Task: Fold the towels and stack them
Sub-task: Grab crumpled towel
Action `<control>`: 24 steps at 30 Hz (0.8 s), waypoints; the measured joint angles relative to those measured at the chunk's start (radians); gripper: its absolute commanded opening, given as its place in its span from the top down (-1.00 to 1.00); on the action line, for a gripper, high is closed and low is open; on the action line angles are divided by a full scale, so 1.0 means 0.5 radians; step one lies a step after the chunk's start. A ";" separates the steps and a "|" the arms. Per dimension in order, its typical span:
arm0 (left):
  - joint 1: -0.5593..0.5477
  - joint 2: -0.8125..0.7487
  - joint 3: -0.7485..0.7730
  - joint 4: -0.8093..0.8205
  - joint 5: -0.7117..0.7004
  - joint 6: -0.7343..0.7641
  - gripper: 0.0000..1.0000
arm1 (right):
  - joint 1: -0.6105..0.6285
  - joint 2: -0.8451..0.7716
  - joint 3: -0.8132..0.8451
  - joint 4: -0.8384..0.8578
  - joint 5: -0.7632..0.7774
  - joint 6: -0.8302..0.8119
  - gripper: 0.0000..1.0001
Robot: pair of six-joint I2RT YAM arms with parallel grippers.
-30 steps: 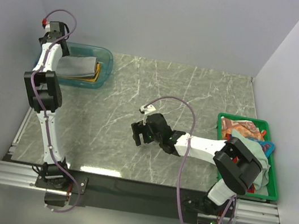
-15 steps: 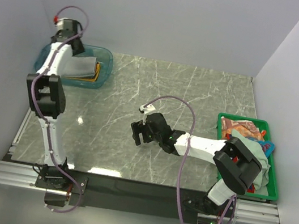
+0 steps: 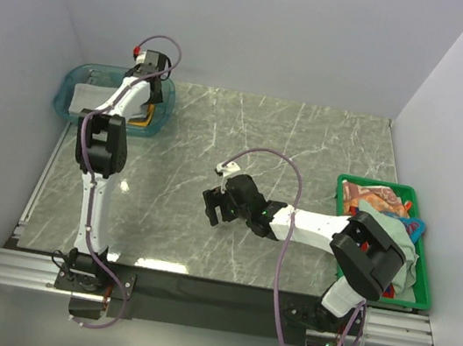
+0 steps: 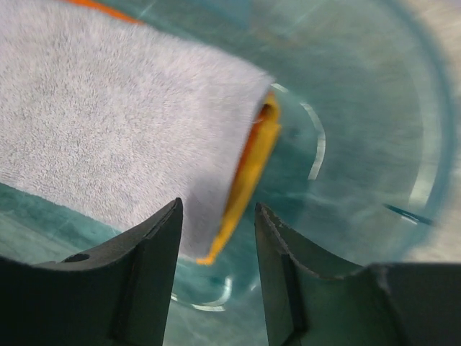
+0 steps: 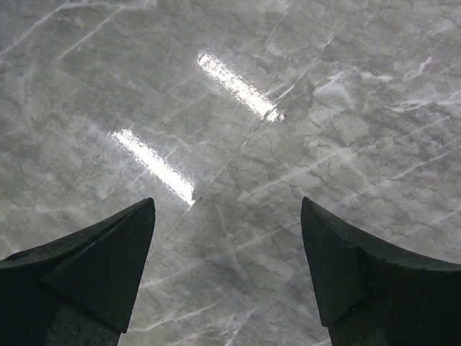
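Observation:
A folded pale grey-white towel [image 3: 93, 98] lies on an orange towel [image 4: 248, 169] inside the clear teal tub [image 3: 69, 79] at the back left. In the left wrist view the grey towel [image 4: 108, 122] fills the upper left, with the orange edge under its corner. My left gripper [image 3: 144, 98] hangs over the tub's right end, and its jaws [image 4: 217, 209] stand open and empty above that corner. My right gripper [image 3: 211, 207] is open and empty low over the bare marble table [image 5: 238, 108]. A red patterned towel [image 3: 369, 199] and a pale green towel [image 3: 399, 245] lie in the green crate.
The green crate [image 3: 421, 289] stands at the table's right edge, beside the right arm's elbow. White walls close in the left, back and right sides. The teal tub's curved wall [image 4: 374, 130] rises to the right of the left gripper.
My left arm has swung right, from the tub's far left corner to above its right end. The right arm has not moved.

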 measured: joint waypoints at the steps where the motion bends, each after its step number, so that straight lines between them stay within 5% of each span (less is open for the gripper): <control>1: 0.004 0.019 0.000 0.000 -0.013 0.006 0.01 | 0.000 0.000 0.000 -0.001 -0.002 0.000 -0.76; 14: -0.003 0.064 -0.112 0.043 -0.050 0.125 0.73 | 0.000 0.010 0.030 -0.007 -0.013 -0.007 -0.75; 19: -0.010 0.062 -0.201 0.024 -0.049 0.172 0.73 | 0.002 0.013 0.030 -0.007 -0.014 -0.014 -0.75; 24: -0.015 0.027 -0.253 0.037 -0.040 0.211 0.53 | 0.002 0.018 0.030 -0.008 -0.013 -0.020 -0.74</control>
